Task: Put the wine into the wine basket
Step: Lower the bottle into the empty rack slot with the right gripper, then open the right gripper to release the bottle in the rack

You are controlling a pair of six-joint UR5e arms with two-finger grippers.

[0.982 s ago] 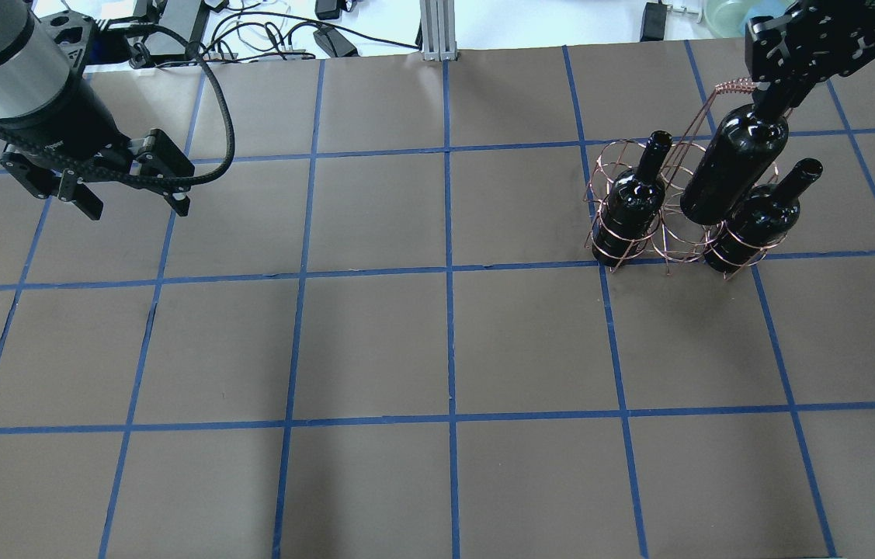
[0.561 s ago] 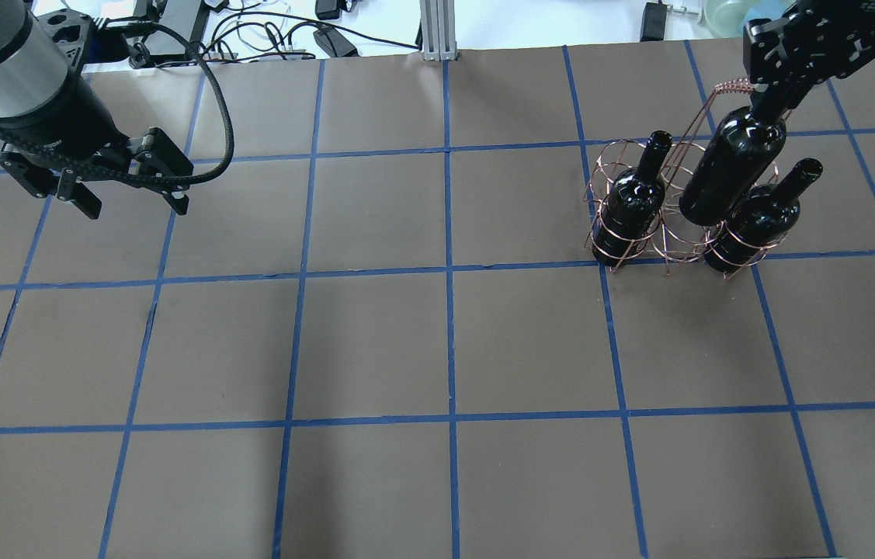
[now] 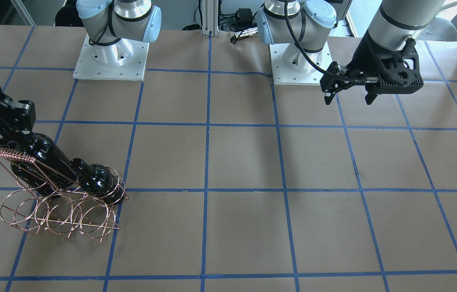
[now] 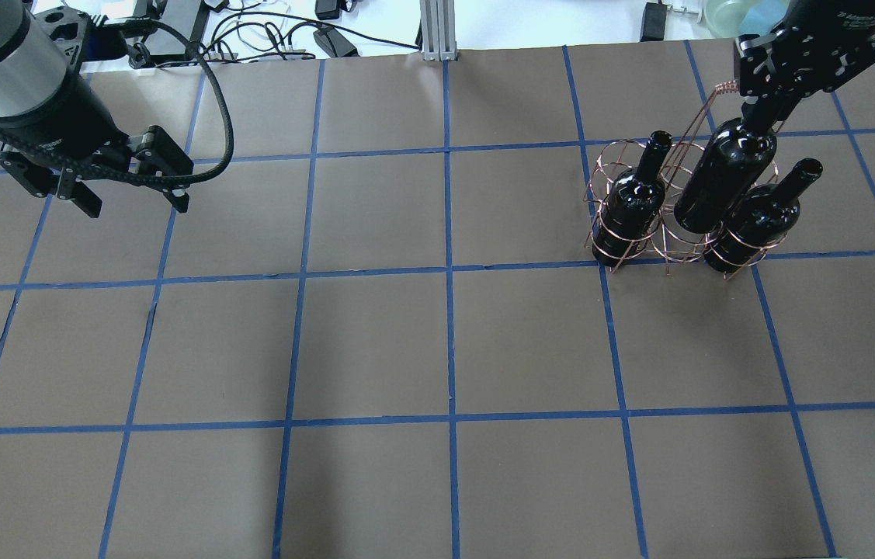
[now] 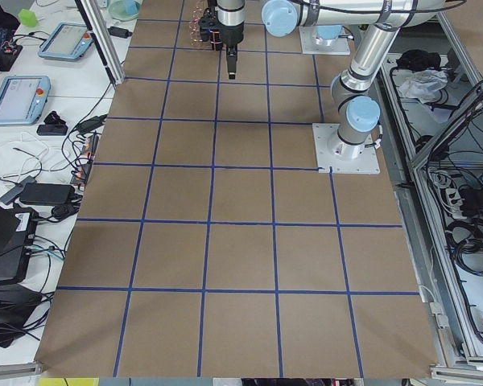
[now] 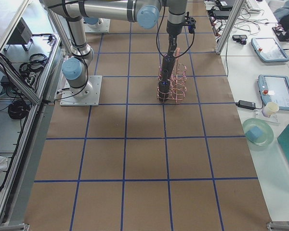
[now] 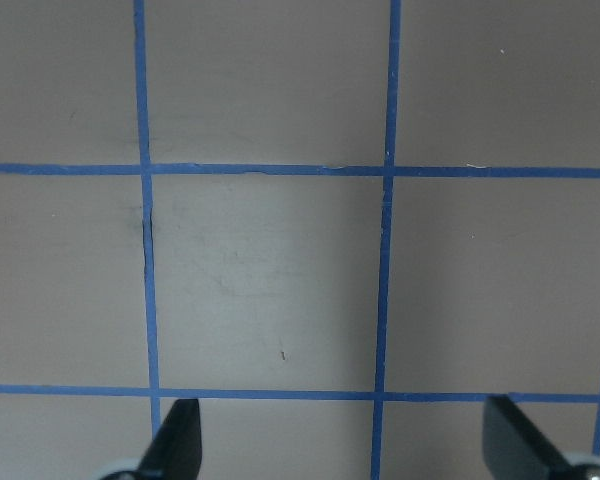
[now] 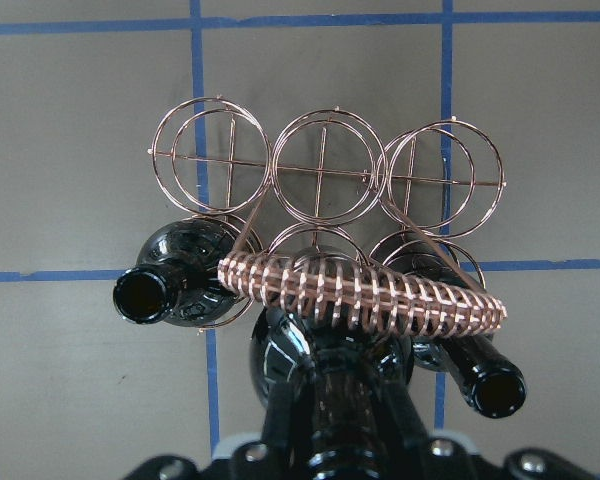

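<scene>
You are holding the glossy black glass wine bottle [image 4: 724,182] by its slim neck, and it is hanging upright over the middle cell of the robot-side row of the rose-gold wire wine basket [image 8: 320,172], at the far right of the brown paper-covered table with its blue tape grid [image 4: 375,341]. Its base appears to be entering that cell's top ring; how deep it is sitting cannot be told. The right gripper [image 4: 765,109] is clenching the neck just under the rimmed mouth.

Two matching black bottles are standing in the cells on either side, one on the left [image 4: 631,206] and one on the right [image 4: 755,221], so the gap you are aiming for is narrow. The row on the operators' side is showing only bare rings.

To do this step well, you are probably wanting the bottle to stay upright as it goes lower, centred between its neighbours so the glass is not knocking them. In the right wrist view the coiled-wire handle [image 8: 360,290] is running just beside the bottle's shoulder, so watch that the fingers are not catching it. Release only once the base is resting.

The left gripper [image 4: 136,206] is hovering released, fingers spread and holding nothing, well apart at the far left.
</scene>
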